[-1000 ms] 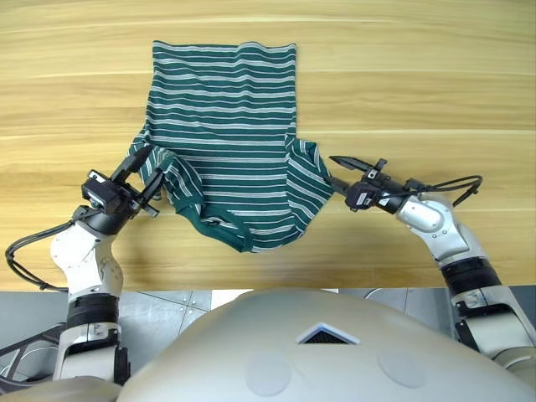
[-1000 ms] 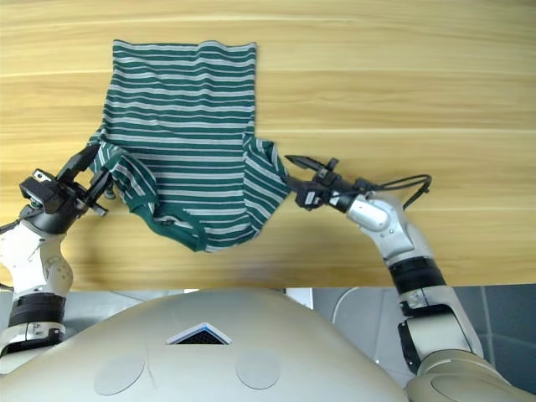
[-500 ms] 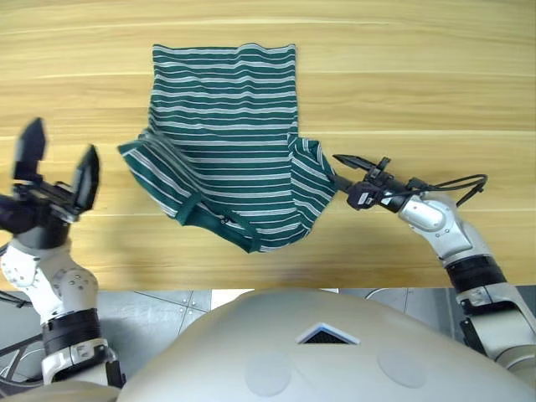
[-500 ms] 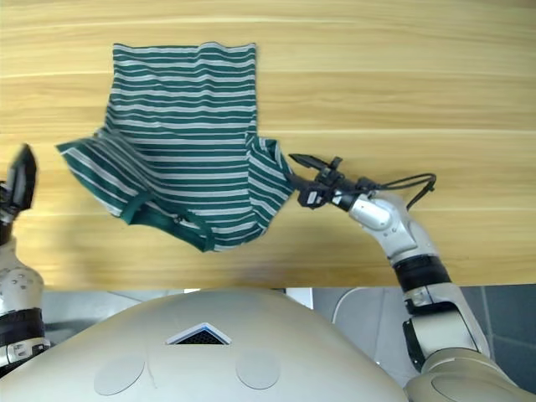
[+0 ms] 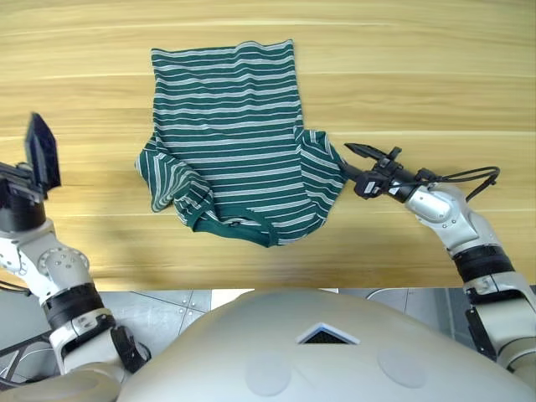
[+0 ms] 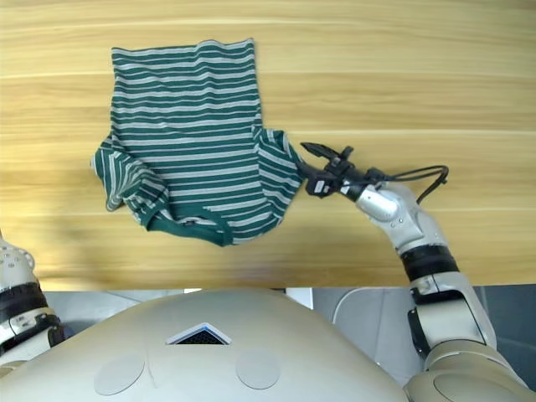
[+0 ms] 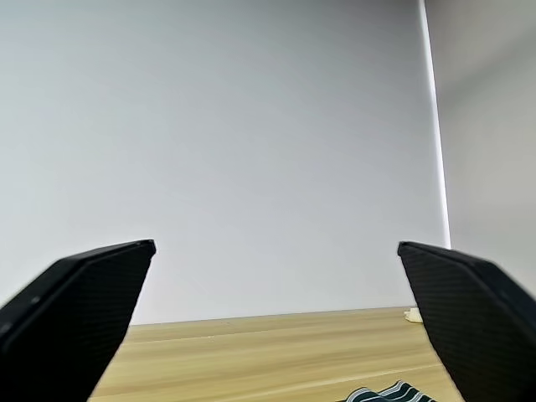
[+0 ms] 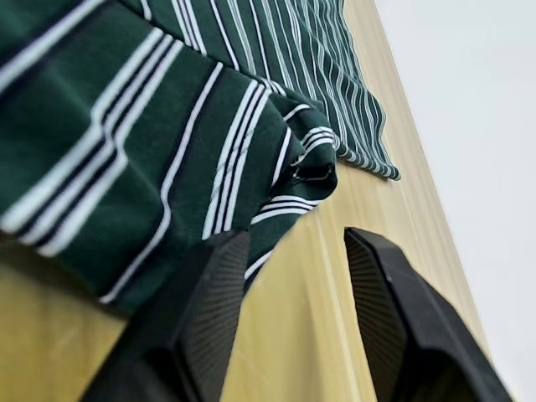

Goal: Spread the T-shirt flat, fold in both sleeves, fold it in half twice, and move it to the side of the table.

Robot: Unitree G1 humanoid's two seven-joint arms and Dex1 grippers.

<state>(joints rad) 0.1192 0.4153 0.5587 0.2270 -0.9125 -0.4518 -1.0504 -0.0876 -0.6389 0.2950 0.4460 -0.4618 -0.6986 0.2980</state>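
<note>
Right pincer point(image 5: 350, 159) is low on the surface point(image 5: 419, 84) at the T-shirt's point(image 5: 226, 117) 4 o'clock. Its fingers are a narrow gap apart and not clamped; one finger lies over the edge of the right sleeve point(image 5: 322, 172), with bare wood in the gap.

Left pincer point(image 7: 276, 246) is spread wide, holds nothing and is lifted. It is well apart from the shirt, out at its 9 o'clock.

The shirt lies on the surface with its hem point(image 5: 222, 48) at 12 o'clock and its collar point(image 5: 239, 228) at 6 o'clock. Left sleeve point(image 5: 167, 180) is bunched at 8 o'clock. Upper body is flat, lower part rumpled.
</note>
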